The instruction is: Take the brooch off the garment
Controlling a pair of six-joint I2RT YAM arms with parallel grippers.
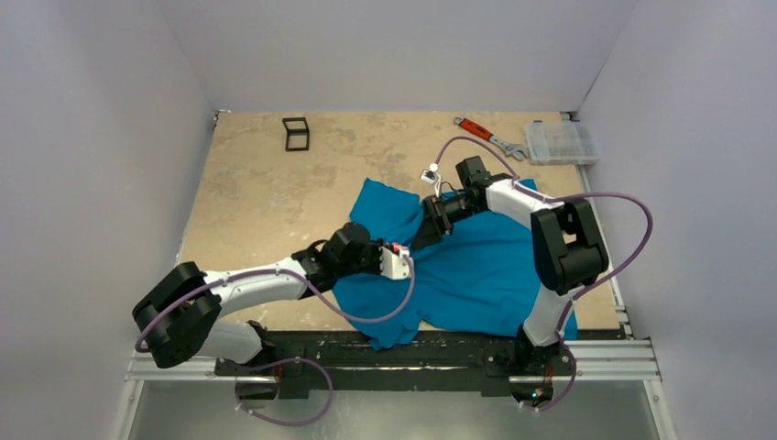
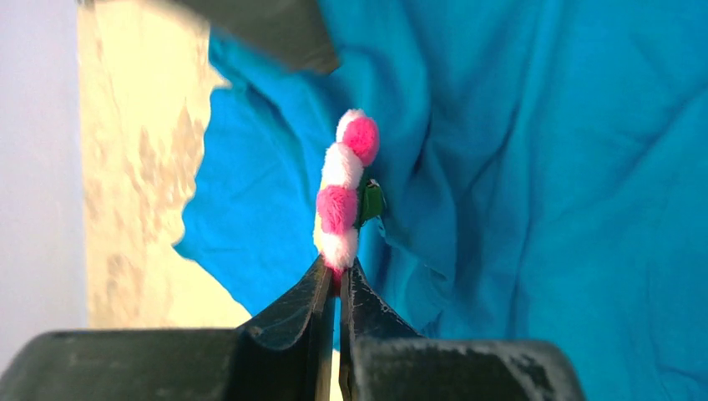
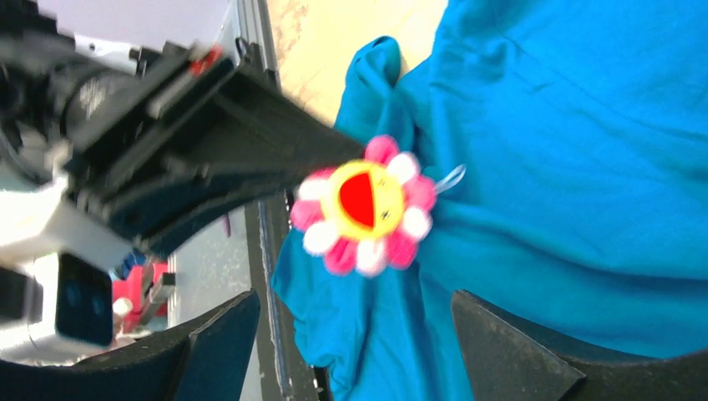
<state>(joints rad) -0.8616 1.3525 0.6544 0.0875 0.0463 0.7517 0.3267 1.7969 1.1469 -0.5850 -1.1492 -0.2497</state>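
The teal garment (image 1: 476, 266) lies rumpled on the table, in front of both arms. The brooch (image 3: 363, 205) is a flower with pink and white petals and a yellow face. In the left wrist view it shows edge-on (image 2: 342, 188), with a green back against bunched fabric (image 2: 501, 167). My left gripper (image 2: 338, 280) is shut on the brooch's lower petal edge; in the top view it (image 1: 401, 257) is over the shirt's left part. My right gripper (image 3: 359, 351) is open, its jaws wide apart just below the brooch over the garment (image 3: 568, 125). In the top view it (image 1: 425, 235) faces the left gripper closely.
A red-handled wrench (image 1: 490, 136) and a clear plastic box (image 1: 561, 142) lie at the back right. A small black frame (image 1: 296, 134) stands at the back left. The metal rail (image 1: 394, 362) runs along the near edge. Grey walls close in on three sides.
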